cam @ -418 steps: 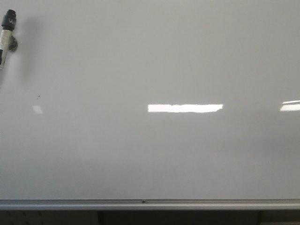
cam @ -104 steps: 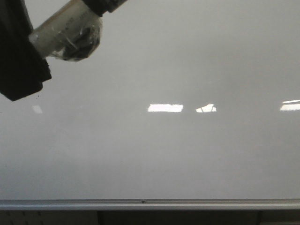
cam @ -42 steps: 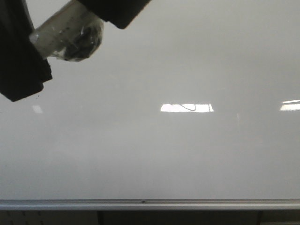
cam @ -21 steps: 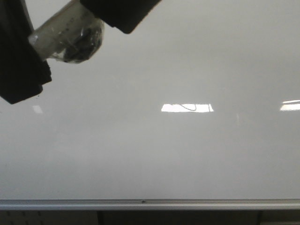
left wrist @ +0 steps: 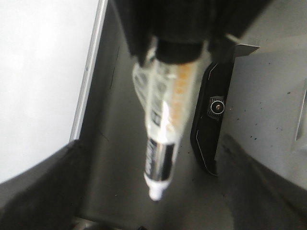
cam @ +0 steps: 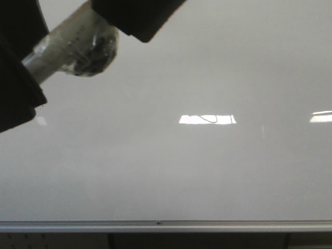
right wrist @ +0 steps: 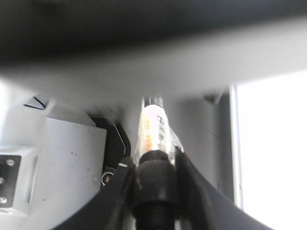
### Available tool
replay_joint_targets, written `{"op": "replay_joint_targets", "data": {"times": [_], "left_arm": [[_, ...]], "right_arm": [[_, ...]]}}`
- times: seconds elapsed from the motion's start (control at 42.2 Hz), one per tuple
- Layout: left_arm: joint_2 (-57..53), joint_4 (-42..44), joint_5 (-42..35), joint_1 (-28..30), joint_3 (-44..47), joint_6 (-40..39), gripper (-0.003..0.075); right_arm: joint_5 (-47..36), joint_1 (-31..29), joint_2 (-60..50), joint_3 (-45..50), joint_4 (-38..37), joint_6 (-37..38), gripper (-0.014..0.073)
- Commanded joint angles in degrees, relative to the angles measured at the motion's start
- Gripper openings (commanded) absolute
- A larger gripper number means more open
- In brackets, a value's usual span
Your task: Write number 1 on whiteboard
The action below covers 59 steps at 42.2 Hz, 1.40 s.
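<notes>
front view: the large glossy white-grey whiteboard [cam: 207, 176] fills nearly the whole frame, its silver metal bottom rail [cam: 166, 226] running edge to edge along the lower border. a clear-barrelled marker wrapped in crinkled transparent tape [cam: 72, 44] slants across the upper left corner, between 2 dark, blurred gripper bodies close to the camera: the left gripper [cam: 18, 78] at the left edge and the right gripper [cam: 136, 15] at the top. a bright rectangular light reflection [cam: 207, 119] sits right of centre, with a thin dark curved line across it; whether that is the number 1 cannot be told. a second reflection [cam: 321, 117] touches the right edge. the board's centre, lower part and right side are open.

left wrist view: the marker [left wrist: 163, 143] hangs out of the dark right gripper [left wrist: 184, 26], which is clamped around its upper end; its black band and white tip are free. the left gripper's own fingers [left wrist: 38, 182] stand wide apart, touching nothing. the whiteboard's edge [left wrist: 88, 72] runs beside the marker.

right wrist view: the right gripper [right wrist: 154, 184] is closed tight around the marker's black end [right wrist: 154, 139]. the whiteboard [right wrist: 273, 143] is just beside it.
</notes>
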Motion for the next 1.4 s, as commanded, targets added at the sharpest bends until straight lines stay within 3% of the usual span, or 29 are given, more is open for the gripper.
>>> {"op": "replay_joint_targets", "data": {"times": [0.0, 0.237, 0.474, 0.711, 0.9, 1.066, 1.374], "left_arm": [[-3.38, -0.72, -1.97, 1.09, -1.77, -1.24, 0.0599], [-9.95, -0.72, -3.61, 10.30, -1.19, -5.86, 0.0599], [-16.22, -0.72, -7.47, 26.42, 2.84, -14.29, 0.0599], [-18.63, -1.26, -8.39, 41.00, 6.67, -19.24, 0.0599], [-18.63, -2.33, -8.52, 43.14, 6.81, -19.24, 0.0599], [-18.63, -2.33, -8.52, 43.14, 6.81, -19.24, 0.0599], [-18.63, -2.33, -8.52, 43.14, 6.81, -19.24, 0.0599]], "right_arm": [[-1.05, -1.44, -2.42, -1.96, -3.15, 4.53, -0.0087], [3.66, -6.75, -6.62, -1.96, -16.47, 22.10, -0.0087], [6.73, -16.88, -11.92, -1.50, -26.47, 45.53, -0.0087], [4.10, -28.61, -21.48, 4.85, -30.65, 55.00, -0.0087], [-2.73, -35.70, -34.51, 18.64, -30.72, 60.29, -0.0087], [-4.90, -35.96, -42.84, 27.26, -30.37, 60.35, -0.0087], [-10.64, -35.96, -43.51, 30.62, -30.31, 60.29, -0.0087]]}}
